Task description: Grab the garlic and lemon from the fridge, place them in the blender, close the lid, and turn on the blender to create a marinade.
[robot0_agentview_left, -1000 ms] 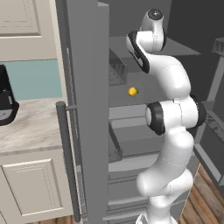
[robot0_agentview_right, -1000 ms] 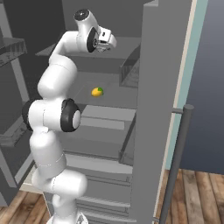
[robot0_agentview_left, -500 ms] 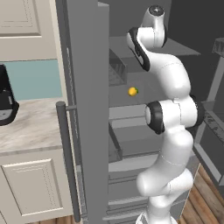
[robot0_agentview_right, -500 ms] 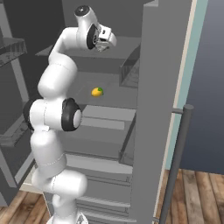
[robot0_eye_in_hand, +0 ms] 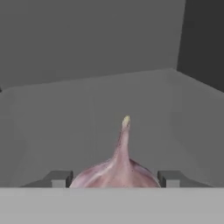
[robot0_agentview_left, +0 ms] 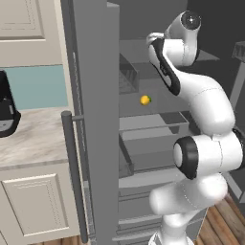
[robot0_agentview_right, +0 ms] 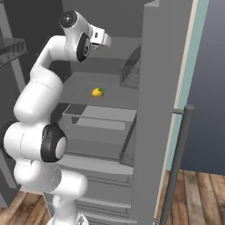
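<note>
Between gripper [robot0_eye_in_hand: 114,178] fingertips, hand view: garlic [robot0_eye_in_hand: 117,168], clamped | base views: lemon [robot0_agentview_left: 145,99] on fridge [robot0_agentview_left: 95,119] shelf

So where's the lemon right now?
The lemon sits alone on a middle shelf inside the open fridge. In the right base view it lies below the robot's raised hand, just above a drawer.

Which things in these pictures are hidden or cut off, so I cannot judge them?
- Garlic, hand view: lower half hidden behind the pale grey gripper body; contact with the fingertips unclear.
- Gripper, left base view: hidden behind the arm.
- Blender, left base view: cut off by the left edge.
</note>
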